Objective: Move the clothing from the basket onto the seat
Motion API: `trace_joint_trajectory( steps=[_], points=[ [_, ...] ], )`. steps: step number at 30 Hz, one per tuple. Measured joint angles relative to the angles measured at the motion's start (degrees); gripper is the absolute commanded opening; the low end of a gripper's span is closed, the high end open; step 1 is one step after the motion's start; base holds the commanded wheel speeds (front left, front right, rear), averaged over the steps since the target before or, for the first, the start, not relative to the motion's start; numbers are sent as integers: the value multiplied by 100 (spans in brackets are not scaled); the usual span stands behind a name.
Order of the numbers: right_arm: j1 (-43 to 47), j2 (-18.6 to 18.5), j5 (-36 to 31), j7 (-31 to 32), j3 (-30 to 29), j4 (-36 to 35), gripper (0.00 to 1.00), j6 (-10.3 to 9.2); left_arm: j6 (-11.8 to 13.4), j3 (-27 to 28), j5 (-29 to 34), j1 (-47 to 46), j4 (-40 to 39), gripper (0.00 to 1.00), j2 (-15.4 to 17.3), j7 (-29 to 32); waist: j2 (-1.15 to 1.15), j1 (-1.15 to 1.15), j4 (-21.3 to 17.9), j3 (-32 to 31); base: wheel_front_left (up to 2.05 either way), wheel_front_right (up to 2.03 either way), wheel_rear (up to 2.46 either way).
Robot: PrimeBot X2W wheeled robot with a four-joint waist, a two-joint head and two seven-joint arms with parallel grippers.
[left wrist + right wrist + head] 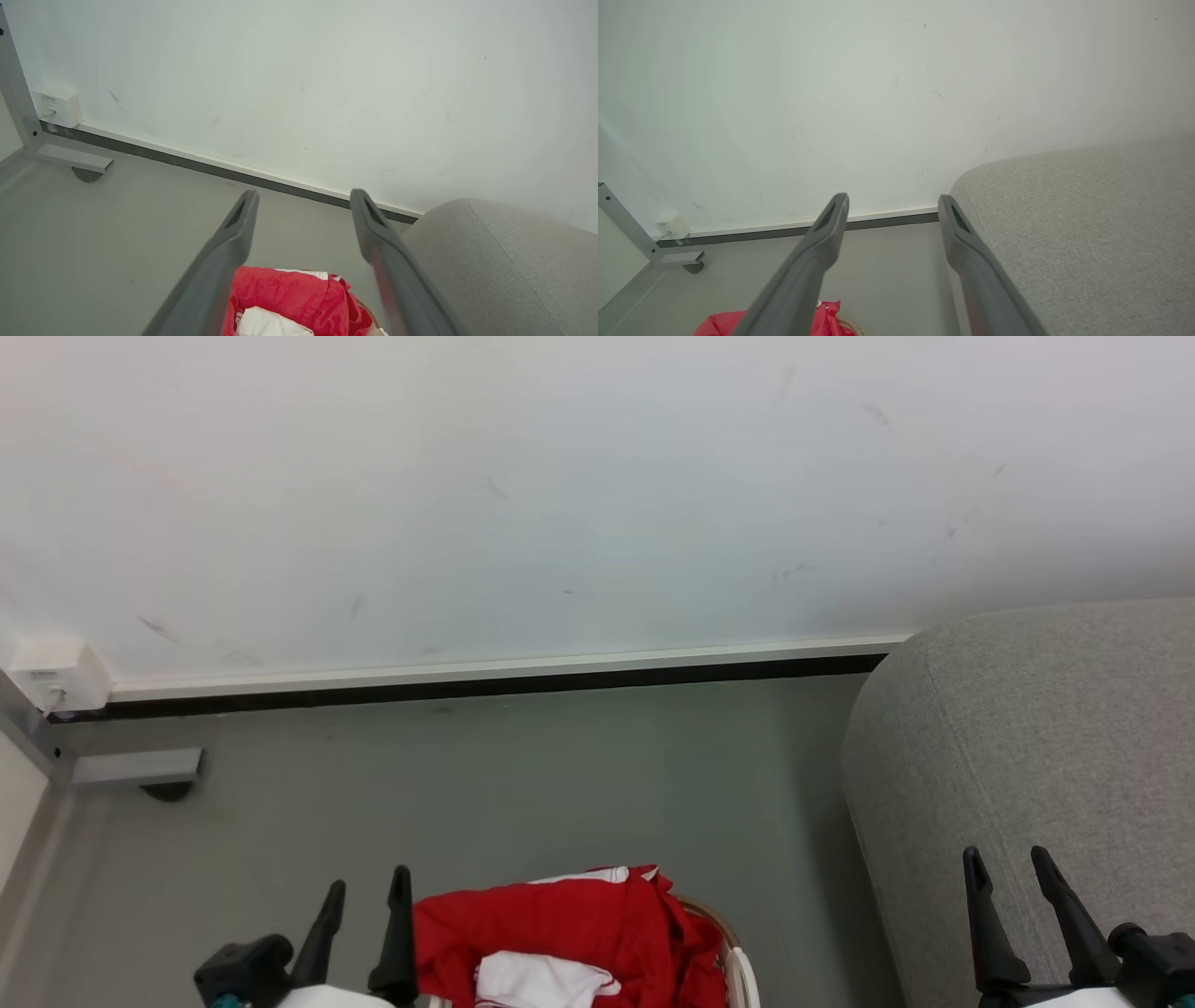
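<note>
With left gripper point(369, 882) and right gripper point(1005, 854) both apart and empty, a shallow pinch could drop the heaped clothing point(560, 924) back into the basket point(738, 971), short of the seat point(1027, 756).

No text can be read. The small white box point(56, 674) on the wall just above the floor carries a pale label point(48, 98) with a few lines of tiny dark print, too small and blurred to make out in any view. The folds of the red and white clothing point(560, 924) show no legible lettering.
</note>
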Motion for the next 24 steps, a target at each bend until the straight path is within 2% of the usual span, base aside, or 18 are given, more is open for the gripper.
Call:
trace_joint_trajectory(
  steps=[24],
  points=[
    [63,93,-778,-288,-187,140,100,0,49,-69,1159,104,75,100,10,-270,0,0,-24,18,0,0,0]
  ],
)
